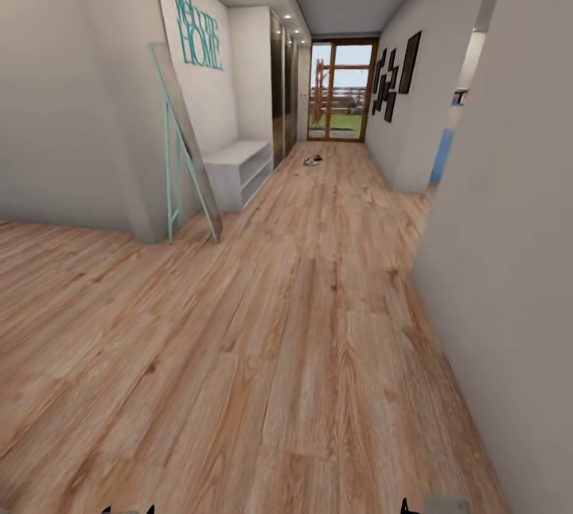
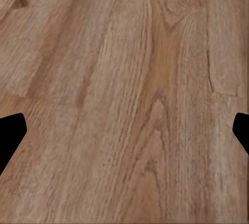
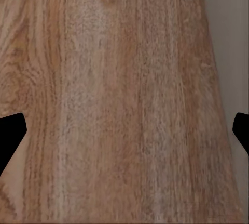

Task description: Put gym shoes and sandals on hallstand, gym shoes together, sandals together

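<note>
Head view gives you a long corridor floor (image 1: 302, 323) of wood-grain planks. Far down it, near the glass door (image 1: 342, 92), small shoes (image 1: 313, 161) lie on the floor, too small to tell apart. On the left stands a light grey bench (image 1: 239, 168) with open shelves under teal wall letters (image 1: 197, 27); a teal-framed mirror (image 1: 185, 144) leans beside it. Your left gripper (image 2: 124, 130) and right gripper (image 3: 124, 130) both hang spread wide over bare planks, holding nothing; the right wrist view catches a strip of grey wall (image 3: 231, 37).
</note>
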### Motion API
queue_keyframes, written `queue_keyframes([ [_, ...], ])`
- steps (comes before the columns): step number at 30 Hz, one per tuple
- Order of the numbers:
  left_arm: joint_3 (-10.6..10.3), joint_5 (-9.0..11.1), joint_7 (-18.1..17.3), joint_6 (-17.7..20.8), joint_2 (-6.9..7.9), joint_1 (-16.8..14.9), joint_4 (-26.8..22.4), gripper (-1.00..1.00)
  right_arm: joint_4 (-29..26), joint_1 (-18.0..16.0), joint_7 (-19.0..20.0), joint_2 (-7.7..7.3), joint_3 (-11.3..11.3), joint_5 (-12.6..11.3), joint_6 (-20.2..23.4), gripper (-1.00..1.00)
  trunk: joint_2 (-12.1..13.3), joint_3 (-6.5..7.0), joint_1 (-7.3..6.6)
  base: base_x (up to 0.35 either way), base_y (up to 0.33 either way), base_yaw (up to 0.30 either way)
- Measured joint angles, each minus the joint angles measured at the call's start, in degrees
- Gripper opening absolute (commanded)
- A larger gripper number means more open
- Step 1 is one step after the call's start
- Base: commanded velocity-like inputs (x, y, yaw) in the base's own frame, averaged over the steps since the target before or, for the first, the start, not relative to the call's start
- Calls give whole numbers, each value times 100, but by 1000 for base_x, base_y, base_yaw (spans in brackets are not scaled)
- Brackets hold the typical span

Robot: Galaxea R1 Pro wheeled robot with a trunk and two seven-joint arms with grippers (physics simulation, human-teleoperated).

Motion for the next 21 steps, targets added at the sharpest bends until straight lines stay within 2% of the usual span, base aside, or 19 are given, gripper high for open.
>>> queue_keyframes([
  [21,0,0,0,0,6,0,-9,100,0,-1,0,0,2,0,0,100,0,0,0,306,-156,0],
])
